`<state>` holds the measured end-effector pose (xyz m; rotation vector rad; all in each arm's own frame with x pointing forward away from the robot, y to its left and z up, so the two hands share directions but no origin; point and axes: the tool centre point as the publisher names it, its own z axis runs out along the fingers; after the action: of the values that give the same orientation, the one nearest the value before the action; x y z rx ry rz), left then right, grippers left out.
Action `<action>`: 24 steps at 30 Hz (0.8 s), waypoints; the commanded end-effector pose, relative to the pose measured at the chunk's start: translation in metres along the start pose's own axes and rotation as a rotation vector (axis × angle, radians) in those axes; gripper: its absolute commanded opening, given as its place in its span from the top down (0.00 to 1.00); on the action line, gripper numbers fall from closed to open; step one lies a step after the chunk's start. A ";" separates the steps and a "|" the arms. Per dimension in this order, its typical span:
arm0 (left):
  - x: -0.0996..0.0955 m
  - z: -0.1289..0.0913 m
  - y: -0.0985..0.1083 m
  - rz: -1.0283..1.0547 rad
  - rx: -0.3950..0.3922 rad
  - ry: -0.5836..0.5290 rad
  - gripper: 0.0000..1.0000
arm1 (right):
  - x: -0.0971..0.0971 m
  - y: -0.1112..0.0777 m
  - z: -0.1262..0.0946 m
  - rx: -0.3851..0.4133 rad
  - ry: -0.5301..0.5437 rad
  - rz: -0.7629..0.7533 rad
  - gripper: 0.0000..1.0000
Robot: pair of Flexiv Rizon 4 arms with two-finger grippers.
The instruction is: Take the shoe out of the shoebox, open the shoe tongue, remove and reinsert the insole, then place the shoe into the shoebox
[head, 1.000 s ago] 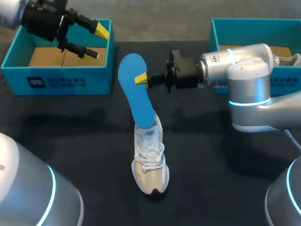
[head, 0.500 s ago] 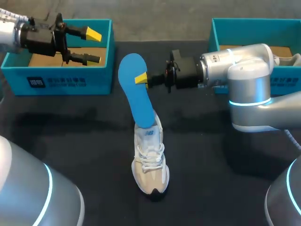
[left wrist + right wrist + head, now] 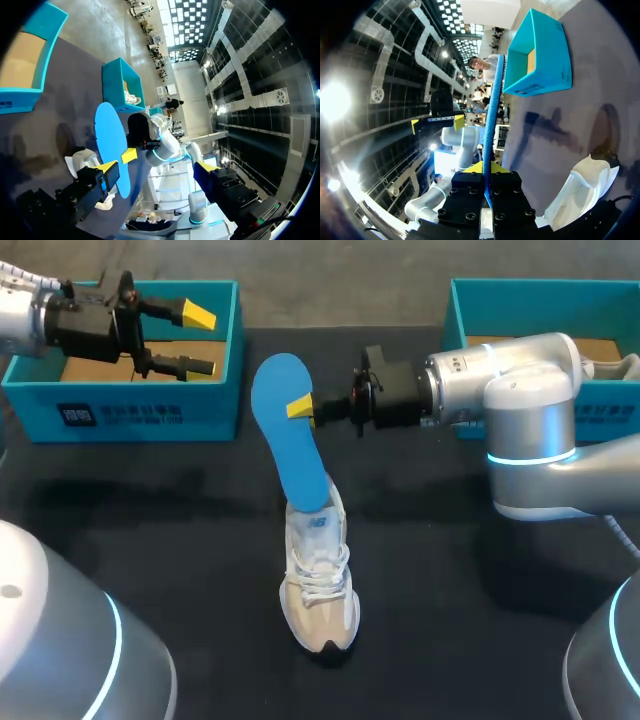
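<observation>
Head view: the shoe (image 3: pixel 318 585) stands on the black tabletop (image 3: pixel 150 520), toe towards the camera. The blue insole (image 3: pixel 290 430) is held tilted in the air above the shoe, its lower end outside. My right hand (image 3: pixel 300 408) pinches the insole's edge, up from the shoe. My left hand (image 3: pixel 200 340) hangs empty with fingers spread, well left of the shoe, over a blue box (image 3: pixel 130 415).

My gripper (image 3: pixel 486 170) pinches the blue insole (image 3: pixel 493 110), which stands edge-on between my yellow tips and rises ahead of them. The white shoe (image 3: pixel 580 192) lies just beside me on the dark table (image 3: pixel 605 100). A teal shoebox (image 3: pixel 542 55) sits ahead, and my left gripper (image 3: pixel 437 122) hangs beyond the insole, fingers spread.
</observation>
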<state>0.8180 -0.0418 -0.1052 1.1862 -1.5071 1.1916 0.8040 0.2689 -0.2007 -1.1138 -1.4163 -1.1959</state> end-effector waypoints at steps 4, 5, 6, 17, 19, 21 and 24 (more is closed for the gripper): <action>0.000 0.002 -0.002 0.019 0.006 -0.001 0.00 | 0.000 -0.001 0.001 -0.003 -0.001 0.000 1.00; 0.000 0.002 -0.003 0.019 0.008 0.002 0.00 | 0.000 -0.001 0.001 -0.003 -0.001 0.000 1.00; 0.000 0.002 -0.003 0.019 0.008 0.003 0.00 | 0.000 -0.001 0.001 -0.003 -0.001 0.000 1.00; -0.008 0.006 -0.010 0.054 0.000 0.028 0.00 | 0.000 -0.001 0.001 -0.003 -0.001 0.000 1.00; -0.010 0.005 -0.011 0.055 0.002 0.035 0.00 | 0.000 -0.001 0.001 -0.003 -0.001 0.000 1.00; -0.011 0.005 -0.012 0.055 0.002 0.041 0.00 | 0.000 -0.001 0.001 -0.003 -0.001 0.000 1.00; -0.012 0.004 -0.013 0.055 0.002 0.050 0.00 | 0.000 -0.001 0.001 -0.003 -0.001 0.000 1.00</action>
<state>0.8299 -0.0451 -0.1129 1.1222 -1.5121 1.2510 0.8040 0.2689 -0.2007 -1.1138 -1.4163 -1.1959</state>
